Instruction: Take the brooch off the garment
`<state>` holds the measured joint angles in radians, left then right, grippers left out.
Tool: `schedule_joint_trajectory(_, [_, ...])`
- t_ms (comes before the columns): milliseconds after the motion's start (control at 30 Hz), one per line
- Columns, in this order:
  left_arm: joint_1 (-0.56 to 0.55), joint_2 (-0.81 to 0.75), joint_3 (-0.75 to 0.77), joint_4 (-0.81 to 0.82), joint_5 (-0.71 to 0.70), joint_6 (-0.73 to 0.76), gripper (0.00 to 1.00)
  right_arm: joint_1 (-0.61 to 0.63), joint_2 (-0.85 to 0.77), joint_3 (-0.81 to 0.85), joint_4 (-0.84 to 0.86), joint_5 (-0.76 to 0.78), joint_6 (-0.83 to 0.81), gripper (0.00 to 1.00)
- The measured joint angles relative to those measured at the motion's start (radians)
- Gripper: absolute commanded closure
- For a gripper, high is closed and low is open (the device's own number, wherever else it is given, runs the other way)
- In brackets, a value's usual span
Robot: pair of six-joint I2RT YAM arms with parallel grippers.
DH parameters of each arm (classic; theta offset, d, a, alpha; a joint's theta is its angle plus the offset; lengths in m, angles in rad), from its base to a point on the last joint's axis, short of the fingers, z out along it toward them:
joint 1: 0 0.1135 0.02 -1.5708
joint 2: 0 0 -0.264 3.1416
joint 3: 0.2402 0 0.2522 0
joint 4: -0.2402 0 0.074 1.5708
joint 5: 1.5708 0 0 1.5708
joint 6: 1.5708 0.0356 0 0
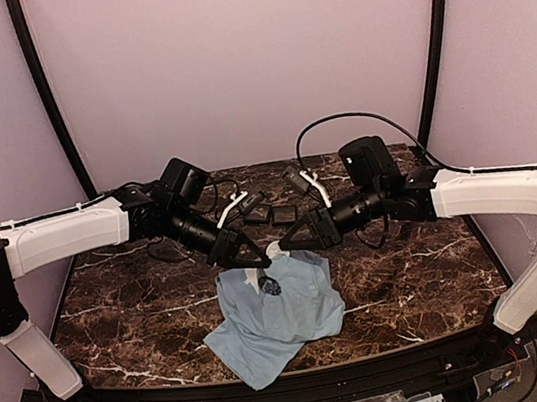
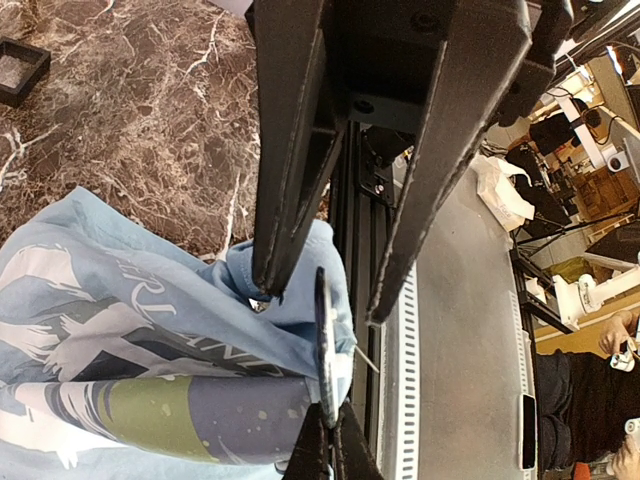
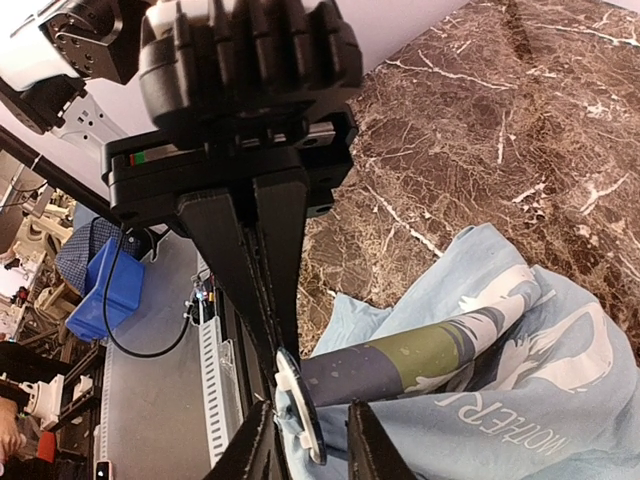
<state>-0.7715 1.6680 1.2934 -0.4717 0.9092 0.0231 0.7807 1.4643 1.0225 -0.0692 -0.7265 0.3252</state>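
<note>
1. Currently the brooch sits on the bunched upper edge of the garment, between the two arms. From the left wrist view I see it edge-on as a thin, rigid disc. It is dark at the rim and pale on the side that faces the right wrist camera.
2. The right gripper is fully closed, and its tips meet at the rim of the disc. I judge that it pinches the brooch together with a little cloth, which holds the disc steady and lifted.
3. The left gripper is partly open with one finger on each side of the disc. It has hold of nothing. I judge this straddling position prepares a second grip for working the fastening free.
4. A thin pin projects beside the disc.
5. The garment is soft light-blue cloth with a white, olive and navy print. It is drawn into a rolled fold at the brooch, and the rest lies crumpled on the table.
6. The table is hard, with a glossy dark marble pattern. Small square black trays stand behind the arms, apart from the cloth.
</note>
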Motion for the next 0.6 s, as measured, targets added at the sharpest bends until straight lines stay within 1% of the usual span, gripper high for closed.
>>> schedule_joint_trajectory(167, [0.0,0.0,0.0,0.0,0.0,0.0,0.99,0.0,0.017,0.0,0.011,-0.024,0.004,0.85])
schedule_joint_trajectory(267, [0.0,0.0,0.0,0.0,0.0,0.0,0.99,0.0,0.03,0.0,0.017,-0.041,0.005,1.0])
schedule_joint_trajectory(300, [0.0,0.0,0.0,-0.001,0.0,0.0,0.97,0.0,0.034,0.0,0.019,-0.045,0.008,1.0])
schedule_joint_trajectory(333, [0.0,0.0,0.0,-0.005,-0.002,-0.001,0.94,0.0,0.036,0.0,0.019,-0.053,0.005,1.0])
schedule_joint_trajectory(367, [0.002,0.0,0.0,-0.008,0.0,-0.002,0.85,0.0,0.036,0.0,0.02,-0.06,0.002,1.0])
schedule_joint_trajectory(400, [0.002,0.0,0.0,-0.008,-0.001,-0.003,0.81,0.0,0.036,0.0,0.022,-0.061,0.0,1.0])
schedule_joint_trajectory(433, [0.002,0.0,0.0,-0.006,-0.001,-0.001,0.72,0.0,0.036,0.0,0.024,-0.061,0.002,1.0])
schedule_joint_trajectory(467, [0.002,0.0,0.0,-0.003,0.0,-0.002,0.69,0.0,0.036,0.0,0.023,-0.059,0.002,1.0])
schedule_joint_trajectory(500, [0.001,0.0,0.0,0.0,0.0,0.0,0.63,0.0,0.036,0.0,0.023,-0.056,0.002,1.0])
schedule_joint_trajectory(567, [0.0,0.0,0.001,0.003,0.003,0.0,0.57,0.0,0.036,0.0,0.023,-0.051,0.003,1.0])
schedule_joint_trajectory(600, [-0.001,0.0,0.001,0.003,0.003,0.002,0.55,0.0,0.036,0.0,0.024,-0.049,0.005,1.0])
